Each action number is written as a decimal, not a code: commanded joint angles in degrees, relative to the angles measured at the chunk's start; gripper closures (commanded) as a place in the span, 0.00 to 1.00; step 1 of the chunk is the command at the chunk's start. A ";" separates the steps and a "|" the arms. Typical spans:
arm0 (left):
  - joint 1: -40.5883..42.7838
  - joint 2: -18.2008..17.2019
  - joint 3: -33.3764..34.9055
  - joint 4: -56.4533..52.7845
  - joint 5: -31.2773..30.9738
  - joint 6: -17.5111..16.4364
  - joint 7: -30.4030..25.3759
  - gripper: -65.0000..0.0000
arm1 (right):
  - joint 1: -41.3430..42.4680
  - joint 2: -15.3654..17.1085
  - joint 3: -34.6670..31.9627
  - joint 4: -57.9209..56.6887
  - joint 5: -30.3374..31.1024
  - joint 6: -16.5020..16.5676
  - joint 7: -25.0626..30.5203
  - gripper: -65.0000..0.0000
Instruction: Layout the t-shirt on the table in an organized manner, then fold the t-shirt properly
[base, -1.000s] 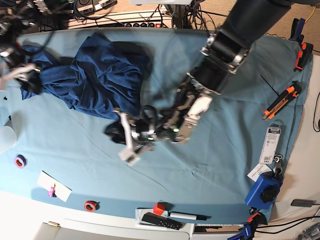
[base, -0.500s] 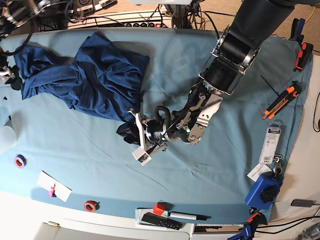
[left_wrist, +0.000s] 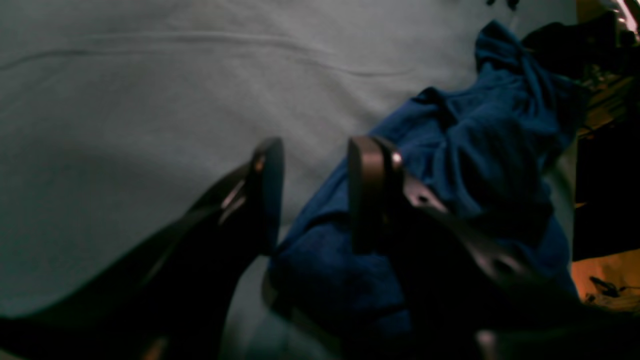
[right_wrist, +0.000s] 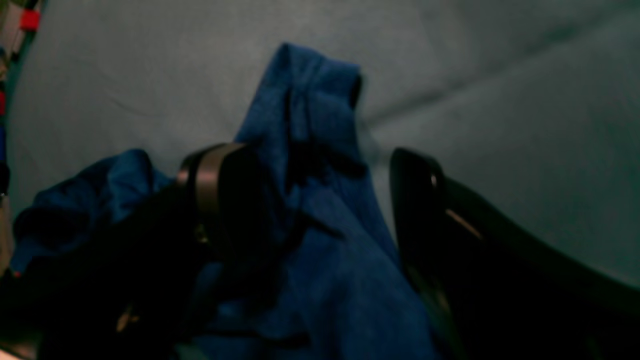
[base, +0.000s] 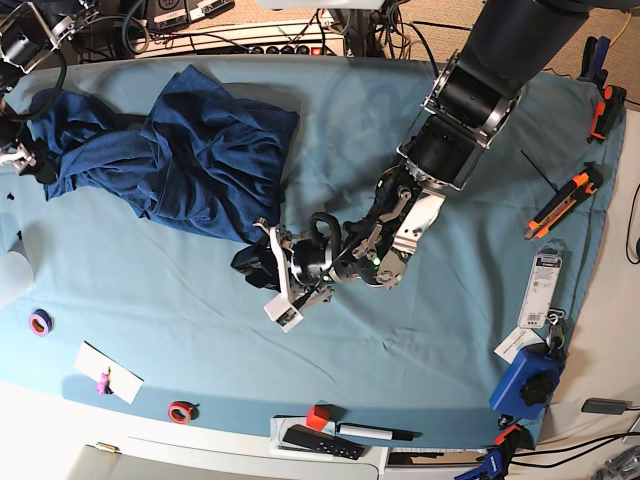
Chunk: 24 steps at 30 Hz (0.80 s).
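The dark navy t-shirt lies crumpled at the back left of the teal-covered table. My left gripper is low at the shirt's near right corner. In the left wrist view it is partly open, with the shirt bunched between and behind its fingers. My right gripper is at the shirt's far left end, by the table's left edge. In the right wrist view it is open wide, with a fold of the shirt lying between its jaws.
A purple tape roll, a white card and a red tape roll lie front left. A red cube, remote and marker sit at the front edge. An orange cutter and blue clamp lie right.
My left gripper has shifted a little right and nearer, staying at the shirt's near corner. My right gripper has moved left, but the shirt's left end has stayed where it was.
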<state>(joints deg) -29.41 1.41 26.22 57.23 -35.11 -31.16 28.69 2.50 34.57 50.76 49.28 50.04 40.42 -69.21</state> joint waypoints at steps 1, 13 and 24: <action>-1.86 0.66 -0.15 0.90 -1.11 -0.48 -1.27 0.66 | 0.09 0.79 -2.05 0.17 -2.03 -0.42 -2.51 0.36; -1.88 0.63 -0.15 0.90 -1.11 -0.48 -1.25 0.66 | 0.07 -0.42 -9.22 0.17 12.15 -0.42 -10.79 0.38; -2.32 0.31 -9.79 8.92 -9.81 -6.49 19.02 0.66 | 0.07 -0.42 -2.16 0.22 26.97 -0.42 -10.79 1.00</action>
<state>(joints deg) -30.02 1.26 16.43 65.14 -44.23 -37.47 49.69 2.02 32.25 48.27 48.69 75.31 39.70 -80.75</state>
